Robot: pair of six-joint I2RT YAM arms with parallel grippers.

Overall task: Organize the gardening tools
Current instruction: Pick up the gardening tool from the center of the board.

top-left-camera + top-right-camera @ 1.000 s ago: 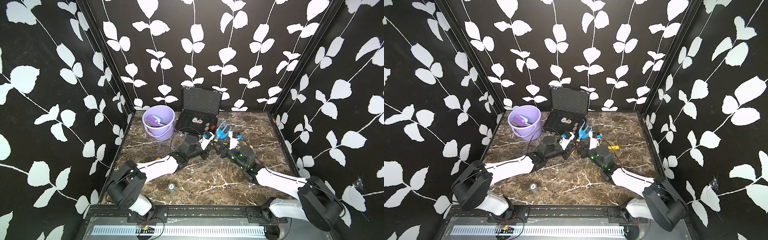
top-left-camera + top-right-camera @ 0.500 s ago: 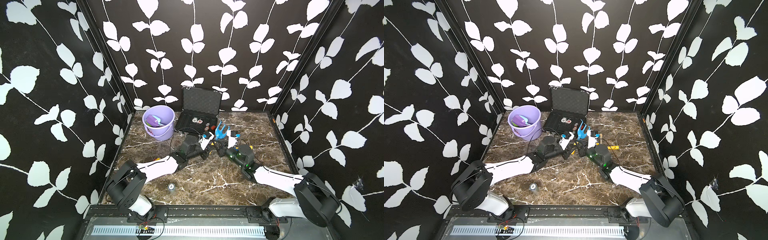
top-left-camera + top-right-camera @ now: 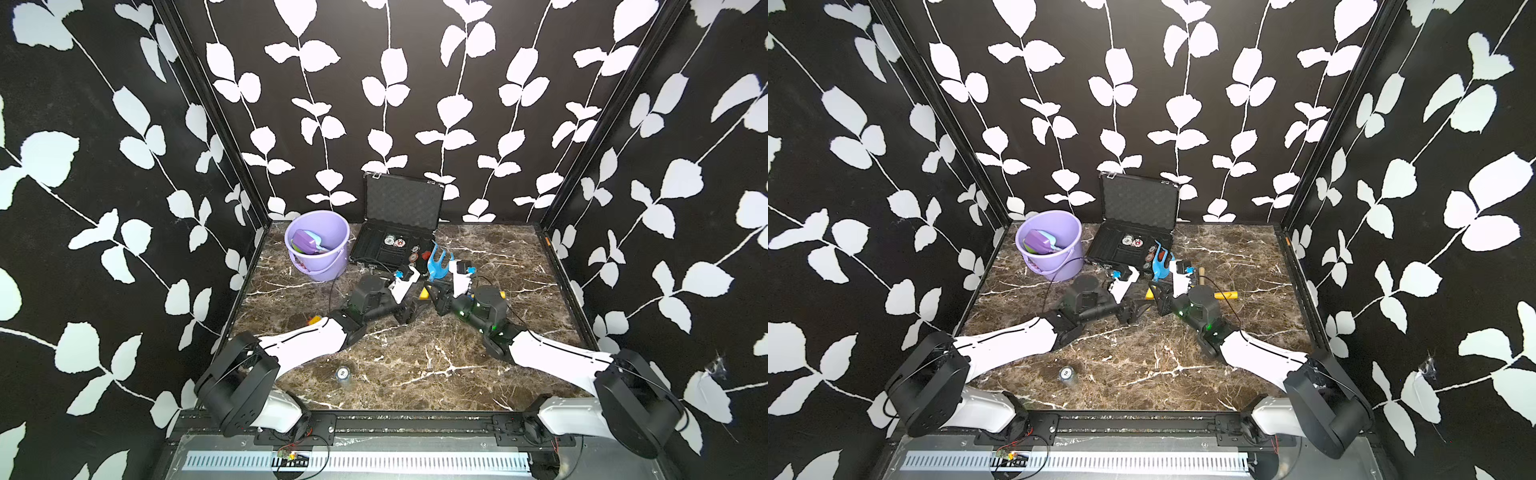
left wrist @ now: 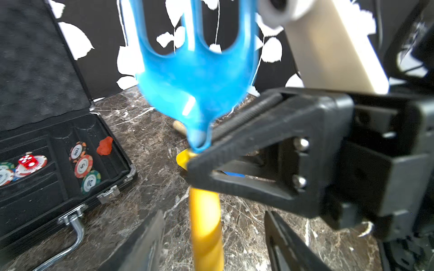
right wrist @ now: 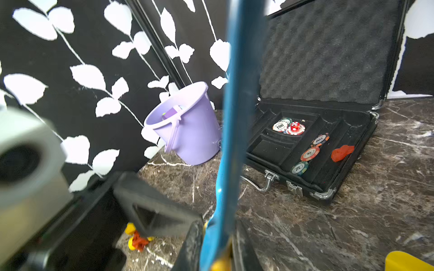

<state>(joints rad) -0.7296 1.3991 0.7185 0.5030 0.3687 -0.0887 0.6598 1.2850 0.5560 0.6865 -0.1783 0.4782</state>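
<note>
At the centre of the desk [image 3: 415,365], the right tool [image 4: 202,154] is clamping shut on the blue three-pronged rake [image 4: 195,82]. It is gripping the rake at the neck, where the blue head is joining the yellow handle [image 4: 205,223]. The rake is standing clear of the desk, with its prongs pointing up and its handle pointing down toward the left tool [image 4: 213,237].

The left tool is standing open. Its fingers [image 4: 145,244] are sitting on either side of the yellow handle, and a gap is showing on each side.

Just behind the rake, a black case [image 3: 401,203] is lying open against the back wall. Its lid is standing upright, and its tray is holding poker chips [image 4: 82,166], a red die [image 4: 27,161] and a red lump [image 4: 104,145].

Beside the case, on the left arm's side, a purple bucket [image 3: 328,268] is standing upright. It is holding a purple scoop [image 3: 303,240] with a light-blue piece just beside it.

Behind the right arm, a yellow-handled implement [image 3: 1225,295] is lying on the desk; the arm is hiding its head. A yellow-and-red toy vehicle [image 5: 137,239] is lying near the left arm. A small round can [image 3: 343,374] is standing near the front edge, well apart from both tools.
</note>
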